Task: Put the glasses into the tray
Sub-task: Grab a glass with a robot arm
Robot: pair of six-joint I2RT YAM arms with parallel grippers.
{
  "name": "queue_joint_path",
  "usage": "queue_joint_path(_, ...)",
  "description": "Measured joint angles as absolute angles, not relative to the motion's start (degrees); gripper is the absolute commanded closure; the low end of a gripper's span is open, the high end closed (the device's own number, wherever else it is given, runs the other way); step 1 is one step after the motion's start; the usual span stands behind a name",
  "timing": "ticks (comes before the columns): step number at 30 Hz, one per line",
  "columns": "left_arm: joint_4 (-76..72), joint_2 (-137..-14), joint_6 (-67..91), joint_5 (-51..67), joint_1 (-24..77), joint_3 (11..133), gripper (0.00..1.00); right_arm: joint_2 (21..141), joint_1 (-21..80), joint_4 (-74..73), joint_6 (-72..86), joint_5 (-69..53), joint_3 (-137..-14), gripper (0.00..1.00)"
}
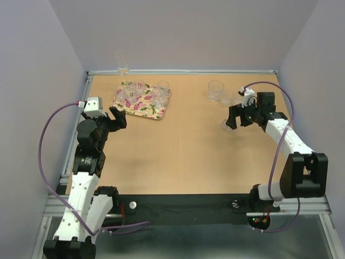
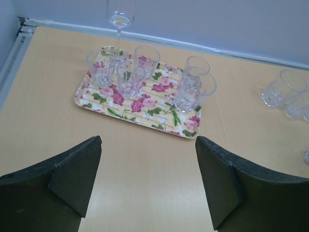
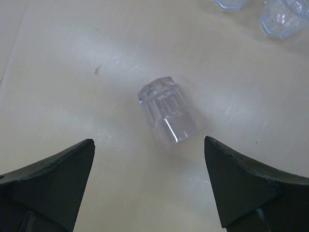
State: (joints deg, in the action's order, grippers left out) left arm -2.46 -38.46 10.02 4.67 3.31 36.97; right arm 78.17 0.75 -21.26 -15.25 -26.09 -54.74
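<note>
Left gripper (image 2: 148, 145): jaws wide apart, empty, near tray.
Right gripper (image 3: 148, 142): jaws wide apart, empty.
Cream-yellow floral rectangular tray (image 2: 164, 116): far-left on table (image 1: 188, 156), carrying five small clear tumblers (image 2: 129, 77).
Clear faceted tumbler (image 3: 169, 116): lying sideways on the table ahead of the right fingers, untouched.

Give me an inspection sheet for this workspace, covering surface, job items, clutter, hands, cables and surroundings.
Surface: light wooden table, nothing spilled seen.
Tray: floral tray, far left, holding several upright glasses.
Loose glasses: lone glass, seemingly on its side, before the right hand; upright tumbler and others far right.
Clutter: stemmed glass at the tray's far edge.
Hands: left hand open, empty; right hand open, empty.
Cables: purple cable looping off each arm.
Surroundings: pale walls.
</note>
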Motion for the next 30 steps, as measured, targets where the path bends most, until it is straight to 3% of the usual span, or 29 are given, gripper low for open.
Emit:
queue_joint_path(2, -2.4, -38.4, 10.0, 5.1, 3.3, 37.0, 0.1, 79.7, -0.7, -21.8, -12.9, -25.0, -55.8, 0.03)
queue_joint_path(10, -2.5, -37.2, 9.9, 5.9, 3.3, 37.0, 0.1, 83.1, -6.3, -22.6, -1.4, -28.5, -56.2, 0.33)
queue_joint_path(30, -2.6, -37.0, 9.8, 6.0, 3.3, 37.0, 0.1, 93.8, -9.6, -23.2, 14.7, -37.6, -56.2, 0.57)
